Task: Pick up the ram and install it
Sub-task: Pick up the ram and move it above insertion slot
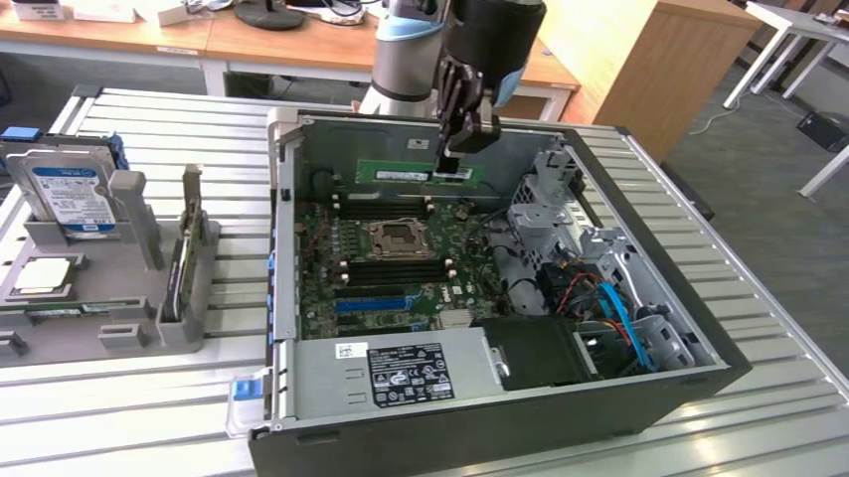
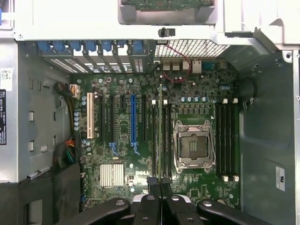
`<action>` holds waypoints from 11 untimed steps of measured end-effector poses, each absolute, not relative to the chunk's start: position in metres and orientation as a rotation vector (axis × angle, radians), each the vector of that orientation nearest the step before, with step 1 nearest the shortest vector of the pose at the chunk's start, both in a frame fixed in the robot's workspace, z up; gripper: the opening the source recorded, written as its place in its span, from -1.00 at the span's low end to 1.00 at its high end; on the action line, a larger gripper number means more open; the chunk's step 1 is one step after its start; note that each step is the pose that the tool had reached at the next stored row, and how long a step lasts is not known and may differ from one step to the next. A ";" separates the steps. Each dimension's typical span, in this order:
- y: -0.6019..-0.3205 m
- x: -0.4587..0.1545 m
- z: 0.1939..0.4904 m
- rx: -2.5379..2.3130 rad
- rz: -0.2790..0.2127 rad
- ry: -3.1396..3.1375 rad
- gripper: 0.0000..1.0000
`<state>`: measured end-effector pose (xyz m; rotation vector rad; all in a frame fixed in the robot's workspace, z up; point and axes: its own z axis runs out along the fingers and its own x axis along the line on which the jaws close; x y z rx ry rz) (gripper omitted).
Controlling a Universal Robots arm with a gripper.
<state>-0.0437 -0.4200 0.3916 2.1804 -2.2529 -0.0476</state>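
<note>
The ram (image 1: pixel 392 172) is a long green stick held level and on edge above the motherboard (image 1: pixel 385 258) inside the open computer case. My gripper (image 1: pixel 455 167) reaches down from above and is shut on the stick's end toward the exterior view's right. In the wrist view the ram (image 2: pixel 161 131) appears edge-on as a thin line running out from between the gripper's (image 2: pixel 161 185) black fingers. It hangs over the black memory slots (image 2: pixel 157 140) beside the CPU socket (image 2: pixel 193 145). More black slots (image 2: pixel 227 140) lie on the socket's other side.
The case wall (image 1: pixel 285 199) rims the board. A power supply (image 1: pixel 398 373) sits at the near end and a drive cage with blue cables (image 1: pixel 603 293) at the exterior view's right. A blue expansion slot (image 2: pixel 133 119) lies beside the memory slots. A grey rack with a hard drive (image 1: pixel 74 199) stands at the exterior view's left.
</note>
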 end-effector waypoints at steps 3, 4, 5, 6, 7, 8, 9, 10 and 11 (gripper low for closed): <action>-0.420 -0.044 0.389 2.180 -0.047 -2.253 -0.76; -0.420 -0.044 0.388 2.180 -0.048 -2.253 -0.76; -0.420 -0.044 0.387 2.180 -0.048 -2.253 -0.76; -0.420 -0.044 0.386 2.180 -0.048 -2.253 -0.76; -0.420 -0.044 0.385 2.180 -0.048 -2.253 -0.76; -0.420 -0.044 0.384 2.181 -0.048 -2.253 -0.76; -0.420 -0.044 0.383 2.181 -0.048 -2.253 -0.76; -0.420 -0.044 0.382 2.180 -0.048 -2.253 -0.76; -0.420 -0.044 0.381 2.180 -0.048 -2.253 -0.76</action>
